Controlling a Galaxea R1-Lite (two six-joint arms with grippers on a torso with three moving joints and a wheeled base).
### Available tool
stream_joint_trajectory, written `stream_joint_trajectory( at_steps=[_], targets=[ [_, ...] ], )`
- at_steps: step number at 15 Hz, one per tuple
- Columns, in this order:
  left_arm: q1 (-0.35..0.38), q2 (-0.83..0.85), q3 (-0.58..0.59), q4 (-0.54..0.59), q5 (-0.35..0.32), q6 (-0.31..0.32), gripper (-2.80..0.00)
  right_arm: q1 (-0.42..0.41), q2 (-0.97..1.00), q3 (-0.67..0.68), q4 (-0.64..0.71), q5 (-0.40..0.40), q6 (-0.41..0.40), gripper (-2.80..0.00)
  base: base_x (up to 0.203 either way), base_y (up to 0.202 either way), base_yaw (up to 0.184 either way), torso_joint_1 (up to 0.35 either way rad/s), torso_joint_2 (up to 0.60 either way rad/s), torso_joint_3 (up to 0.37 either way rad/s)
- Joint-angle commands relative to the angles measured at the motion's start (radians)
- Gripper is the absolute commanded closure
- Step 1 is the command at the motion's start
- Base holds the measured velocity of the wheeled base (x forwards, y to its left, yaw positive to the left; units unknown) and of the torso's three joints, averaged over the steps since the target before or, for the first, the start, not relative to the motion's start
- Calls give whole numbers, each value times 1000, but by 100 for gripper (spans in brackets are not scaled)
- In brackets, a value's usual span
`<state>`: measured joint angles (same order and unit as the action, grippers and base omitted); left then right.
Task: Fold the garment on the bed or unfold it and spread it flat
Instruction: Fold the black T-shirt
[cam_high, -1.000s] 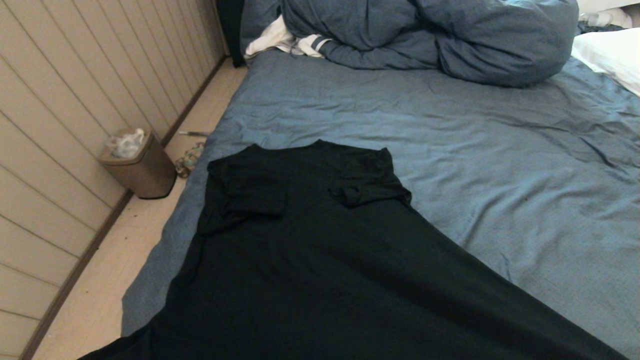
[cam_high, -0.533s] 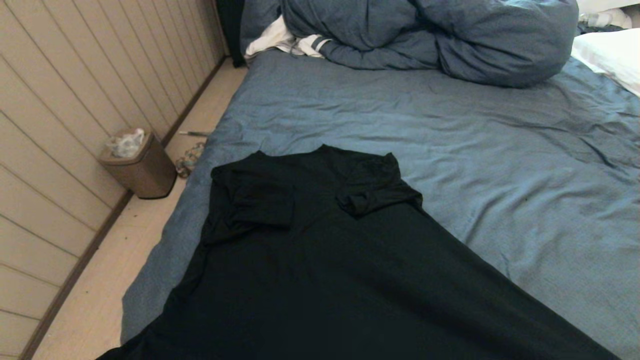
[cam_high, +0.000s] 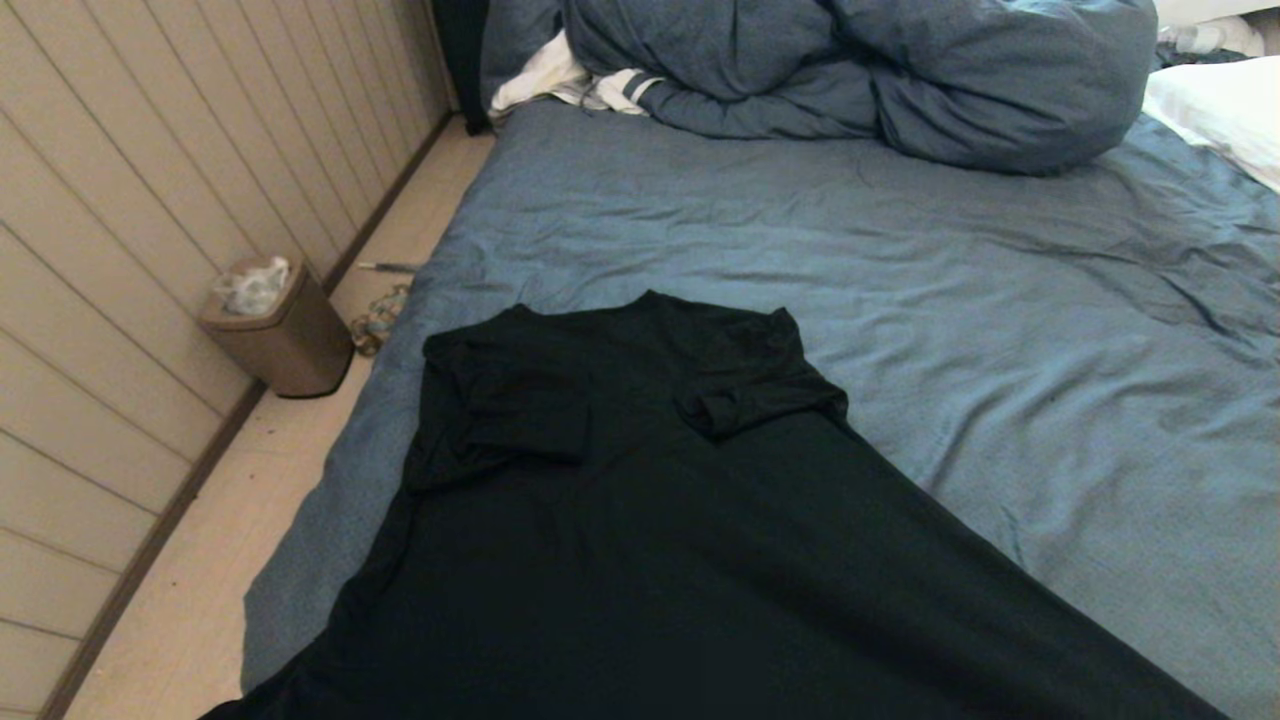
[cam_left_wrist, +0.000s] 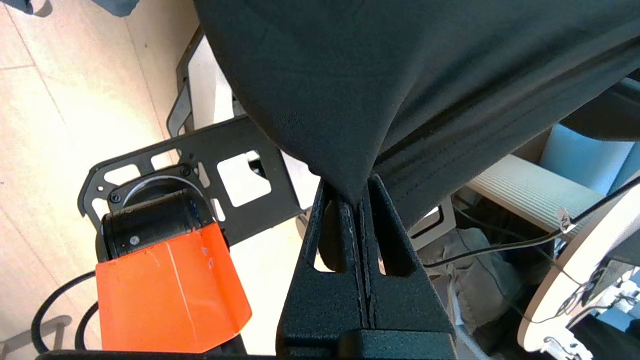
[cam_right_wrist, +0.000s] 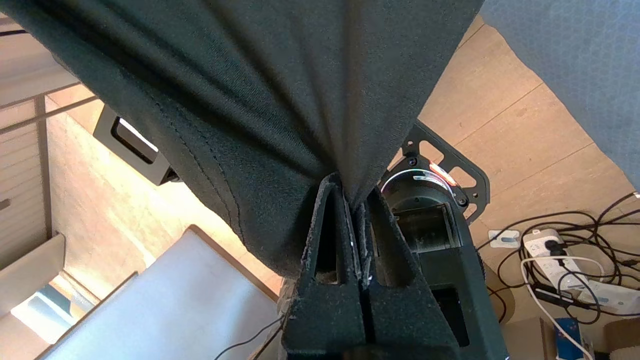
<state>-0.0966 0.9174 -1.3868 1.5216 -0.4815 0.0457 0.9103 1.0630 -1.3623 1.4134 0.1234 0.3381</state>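
Hem corners pinched: my left gripper (cam_left_wrist: 356, 197) and right gripper (cam_right_wrist: 350, 200) each clamp the garment (cam_high: 640, 520) at frame bottom; I'd keep tension even, sleeves flat on the bed (cam_high: 1000, 330).

The right tool (cam_right_wrist: 352, 197) pinches the black garment (cam_right_wrist: 260, 85) — fabric fanning away above wooden floor (cam_right_wrist: 505, 135).

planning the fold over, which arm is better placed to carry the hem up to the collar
Neither alone: left gripper and right gripper are each shut on a hem corner of the garment, which lies left of centre on the bed.
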Motion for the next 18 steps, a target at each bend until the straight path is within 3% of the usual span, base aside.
stream_joint_trajectory(
  at_steps=[1, 4, 7, 9, 13, 18],
  targets=[
    [0, 14, -1, 8, -5, 0, 0, 7, 9, 0, 6, 1, 2, 0, 0, 0, 0, 0, 0, 0],
    [0, 72, -1, 1, -5, -4, 0, -7, 55, 2, -29, -38, 7, 0, 0, 0, 0, 0, 0, 0],
    [0, 151, 2, -102, -5, -23, 0, -28, 133, 7, -158, -138, 4, 0, 0, 0, 0, 0, 0, 0],
    [0, 227, 0, -167, -4, -37, 0, -122, 184, 8, -234, -151, -9, 0, 0, 0, 0, 0, 0, 0],
    [1, 380, -62, -333, 7, -73, 0, -397, 335, -12, -438, -149, -100, 0, 0, 0, 0, 0, 0, 0],
    [23, 501, -195, -380, 9, -84, 0, -525, 450, -111, -541, -137, -153, 0, 0, 0, 0, 0, 0, 0]
  ],
)
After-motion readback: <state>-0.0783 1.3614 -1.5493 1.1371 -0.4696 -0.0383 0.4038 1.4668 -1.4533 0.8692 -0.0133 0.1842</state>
